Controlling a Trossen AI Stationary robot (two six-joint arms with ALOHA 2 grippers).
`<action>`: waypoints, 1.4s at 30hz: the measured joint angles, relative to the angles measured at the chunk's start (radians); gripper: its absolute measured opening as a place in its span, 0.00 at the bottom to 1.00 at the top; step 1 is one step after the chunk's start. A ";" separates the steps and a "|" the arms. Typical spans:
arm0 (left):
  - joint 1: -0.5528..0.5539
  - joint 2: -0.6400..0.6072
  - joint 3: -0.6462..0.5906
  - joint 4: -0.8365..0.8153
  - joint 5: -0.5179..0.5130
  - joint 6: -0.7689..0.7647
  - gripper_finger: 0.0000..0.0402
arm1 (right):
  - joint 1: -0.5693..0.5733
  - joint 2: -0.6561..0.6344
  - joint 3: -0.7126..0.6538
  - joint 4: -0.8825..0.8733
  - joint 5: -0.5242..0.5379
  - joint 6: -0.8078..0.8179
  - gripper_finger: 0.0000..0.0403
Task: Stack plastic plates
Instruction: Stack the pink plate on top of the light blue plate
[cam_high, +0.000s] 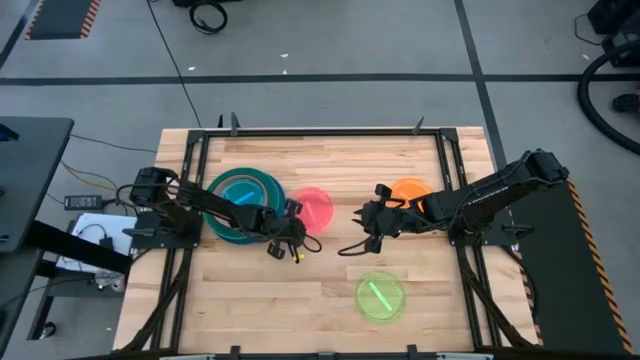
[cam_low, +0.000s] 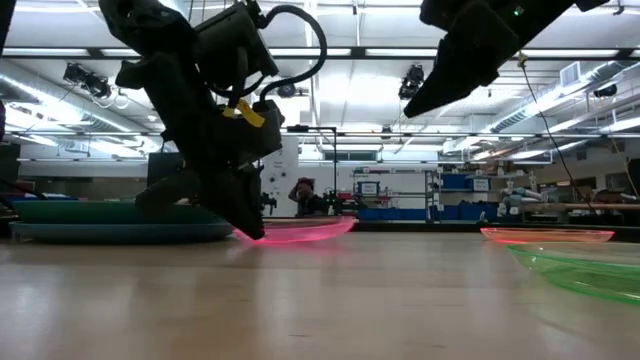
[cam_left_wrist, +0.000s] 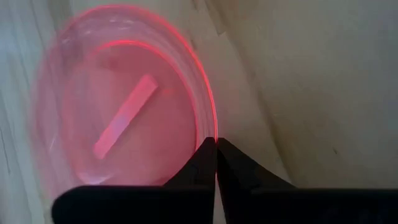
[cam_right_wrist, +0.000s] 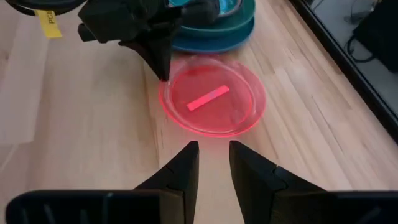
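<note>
On left end effector (cam_right_wrist: 163, 73), yellow tag (cam_right_wrist: 48, 23), writing unreadable.

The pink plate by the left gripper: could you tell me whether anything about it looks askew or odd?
Slightly: the left gripper is shut on the pink plate's rim, and in the low view its far edge lifts off the table.

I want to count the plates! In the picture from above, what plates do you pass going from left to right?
Stack of blue and teal plates → pink plate → lime plate → orange plate.
</note>
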 joint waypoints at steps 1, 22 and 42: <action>-0.002 0.000 0.000 0.000 0.001 -0.001 0.02 | 0.001 0.000 0.000 0.007 0.001 -0.012 0.25; -0.137 -0.004 0.341 -0.566 -0.099 -0.298 0.00 | -0.005 -0.003 -0.069 -0.039 0.118 0.025 0.25; -0.282 -0.022 0.392 -1.082 -0.180 -0.763 0.00 | 0.003 -0.003 -0.160 0.082 0.300 0.107 0.25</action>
